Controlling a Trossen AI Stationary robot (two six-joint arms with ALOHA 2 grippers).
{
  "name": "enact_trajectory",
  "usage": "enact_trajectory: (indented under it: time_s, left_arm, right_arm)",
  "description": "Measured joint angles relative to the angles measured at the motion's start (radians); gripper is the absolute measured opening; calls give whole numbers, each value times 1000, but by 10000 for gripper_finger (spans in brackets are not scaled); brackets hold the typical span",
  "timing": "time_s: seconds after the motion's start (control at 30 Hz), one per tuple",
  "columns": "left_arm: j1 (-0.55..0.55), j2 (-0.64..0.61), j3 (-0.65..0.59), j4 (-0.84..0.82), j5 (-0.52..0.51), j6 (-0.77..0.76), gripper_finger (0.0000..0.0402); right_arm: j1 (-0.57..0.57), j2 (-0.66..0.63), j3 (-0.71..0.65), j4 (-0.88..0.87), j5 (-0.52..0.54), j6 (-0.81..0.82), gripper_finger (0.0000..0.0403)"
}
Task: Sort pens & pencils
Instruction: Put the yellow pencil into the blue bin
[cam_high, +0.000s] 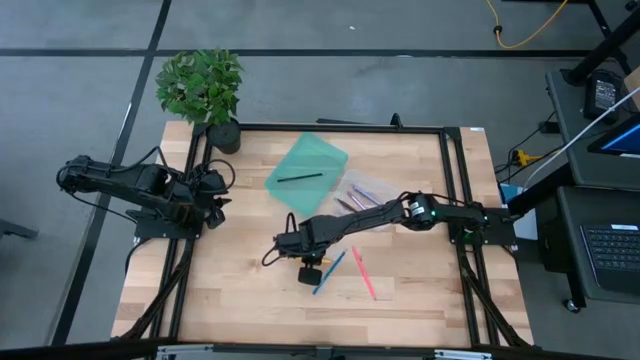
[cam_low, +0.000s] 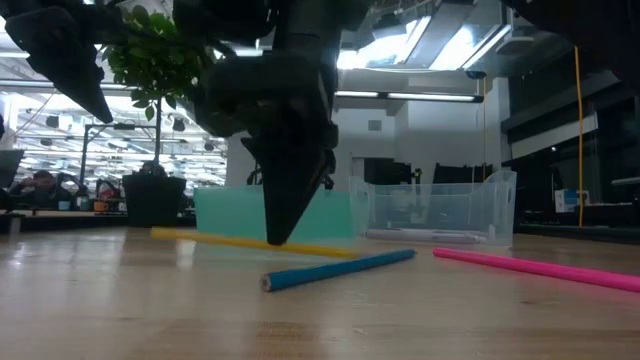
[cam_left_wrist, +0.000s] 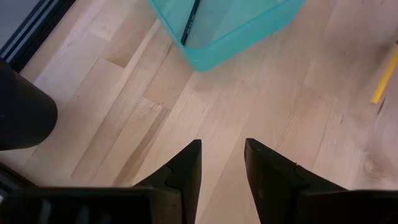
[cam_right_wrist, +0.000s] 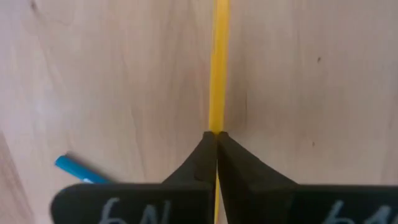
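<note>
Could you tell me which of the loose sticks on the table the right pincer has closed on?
The yellow stick: the right pincer is shut on it, while the blue stick and pink stick lie free beside it.

text: "6N"-like white marks, partly cut off | on: right gripper (cam_right_wrist: 217, 135) body

my right end effector (cam_right_wrist: 217, 138) covers the yellow stick's (cam_right_wrist: 218, 74) near end; blue stick (cam_right_wrist: 74, 168) fully in view; clear bin's (cam_low: 440, 208) contents just blur
</note>
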Motion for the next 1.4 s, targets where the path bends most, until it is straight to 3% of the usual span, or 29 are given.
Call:
enact_trajectory:
  time_s: [1.17,1.4]
  left_arm:
    - [0,0,0,0,0,0,115]
    - [0,0,0,0,0,0,115]
  right_arm:
    - [-3,-6,11,-18,9,0,1]
    - [-3,-7,11,-1,-13,-26,27]
